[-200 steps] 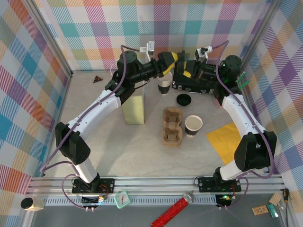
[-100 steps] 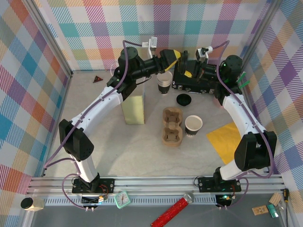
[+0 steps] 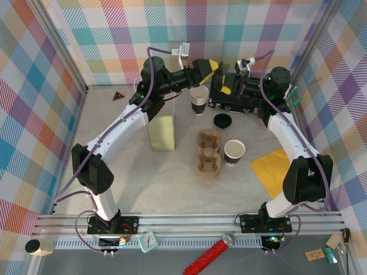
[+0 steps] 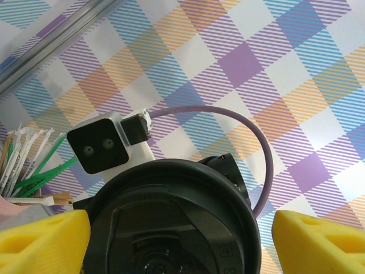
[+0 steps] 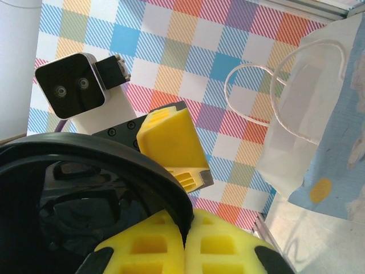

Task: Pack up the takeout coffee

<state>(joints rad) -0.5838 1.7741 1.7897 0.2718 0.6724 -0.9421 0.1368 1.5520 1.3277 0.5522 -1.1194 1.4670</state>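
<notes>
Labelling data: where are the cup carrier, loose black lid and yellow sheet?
cup carrier (image 3: 208,153), top view, middle ridge
loose black lid (image 3: 222,121), top view, centre
yellow sheet (image 3: 269,169), top view, centre

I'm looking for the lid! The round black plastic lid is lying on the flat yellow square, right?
Not quite. The round black plastic lid is lying on the bare table, apart from the flat yellow square. The top external view shows it.

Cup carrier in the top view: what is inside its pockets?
The cup carrier holds no cup: its pockets are bare cardboard. The lidless cup stands beside it, not in it. Nothing covers the carrier.
</notes>
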